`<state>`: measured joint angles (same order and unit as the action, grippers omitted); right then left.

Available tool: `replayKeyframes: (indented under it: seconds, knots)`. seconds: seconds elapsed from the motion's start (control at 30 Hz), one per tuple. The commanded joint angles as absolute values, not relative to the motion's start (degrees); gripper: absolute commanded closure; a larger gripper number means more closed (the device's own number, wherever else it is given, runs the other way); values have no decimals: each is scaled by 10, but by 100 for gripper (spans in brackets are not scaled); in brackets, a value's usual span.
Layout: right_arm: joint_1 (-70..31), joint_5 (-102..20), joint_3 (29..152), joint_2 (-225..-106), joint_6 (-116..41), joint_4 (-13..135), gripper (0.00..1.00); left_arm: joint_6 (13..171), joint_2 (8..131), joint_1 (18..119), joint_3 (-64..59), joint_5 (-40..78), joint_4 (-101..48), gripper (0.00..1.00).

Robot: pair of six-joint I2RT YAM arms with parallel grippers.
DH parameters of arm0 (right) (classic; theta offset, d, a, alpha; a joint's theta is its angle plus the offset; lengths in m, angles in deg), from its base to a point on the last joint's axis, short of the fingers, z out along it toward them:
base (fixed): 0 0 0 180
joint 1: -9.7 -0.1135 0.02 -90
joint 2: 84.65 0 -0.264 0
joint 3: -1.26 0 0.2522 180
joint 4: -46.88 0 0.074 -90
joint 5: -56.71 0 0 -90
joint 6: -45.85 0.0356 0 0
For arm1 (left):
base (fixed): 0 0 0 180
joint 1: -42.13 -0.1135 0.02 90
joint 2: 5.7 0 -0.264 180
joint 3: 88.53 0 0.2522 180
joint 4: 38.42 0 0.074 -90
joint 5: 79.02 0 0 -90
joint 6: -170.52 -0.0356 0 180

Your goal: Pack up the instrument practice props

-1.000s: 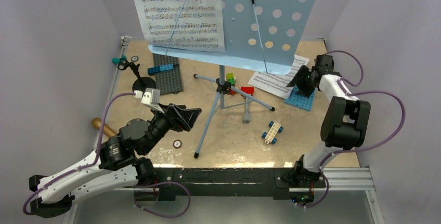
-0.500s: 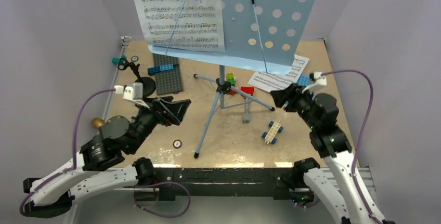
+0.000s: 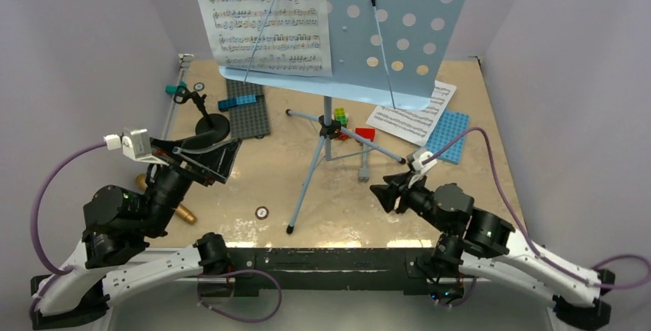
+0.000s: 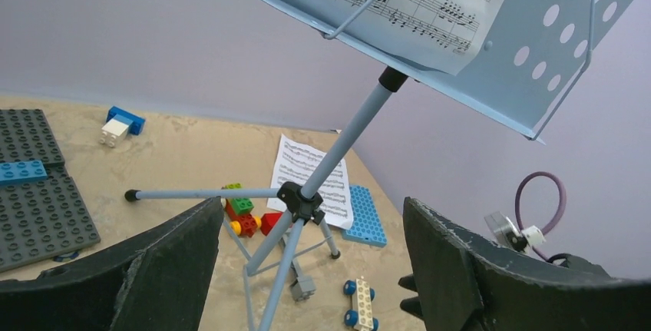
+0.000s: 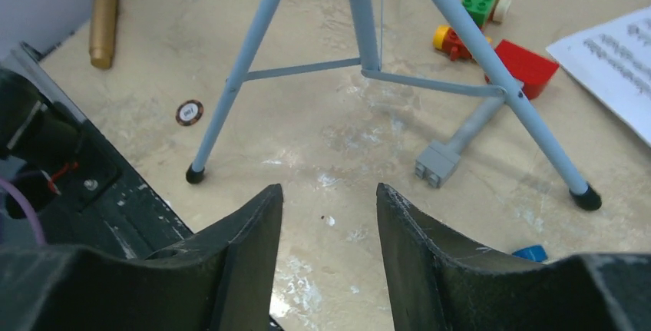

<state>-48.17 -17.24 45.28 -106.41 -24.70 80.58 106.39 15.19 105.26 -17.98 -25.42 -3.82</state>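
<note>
Table (image 3: 338,208) beige, mottled, scuffed white; pale lilac walls (image 3: 77,54) on three sides. Music stand (image 3: 349,54) upright mid-table on its tripod, with a sheet-music page (image 3: 265,16) on its desk. Second page (image 3: 411,120) flat at far right, just beside the blue baseplate (image 3: 449,135). Microphone (image 5: 104,12) lies at the left edge. Mic stand (image 3: 215,122) is far left, beside the grey baseplate (image 3: 249,108). Left gripper (image 4: 311,216) wide, empty; right gripper (image 5: 328,193) narrower, empty.

We note light-blue perforated music stand (image 3: 349,39), white sheet music (image 3: 265,24) with black notation, gold-brown microphone (image 5: 104,12), blue baseplate (image 3: 447,135), dark-grey baseplate (image 3: 249,112)
</note>
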Motion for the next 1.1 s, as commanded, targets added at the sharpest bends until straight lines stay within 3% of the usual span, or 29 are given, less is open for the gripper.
replayKeyframes:
  seconds: [0.0,0.17,0.43,0.6,0.67,0.77,0.83,1.07]
  knots:
    - [-661,57,499,-1135,-335,729,49,1041,162,1055,-151,-276,-17,10]
    - [-790,137,557,-1212,-434,628,48,1002,193,1055,-112,-269,-30,10]
    - [-798,107,807,-1378,-523,581,37,872,309,1055,32,-204,-72,10]
    - [-798,117,948,-1451,-528,597,25,818,339,1055,62,-175,-140,11]
    - [-789,129,1005,-1477,-508,631,16,786,349,1055,70,-163,-166,11]
    - [-753,124,1157,-1538,-422,772,13,753,374,1055,89,-158,-185,11]
    - [-732,125,1193,-1559,-406,798,12,751,388,1055,99,-152,-188,11]
    - [-652,78,1193,-1565,-321,837,8,728,406,1055,93,-132,-237,11]
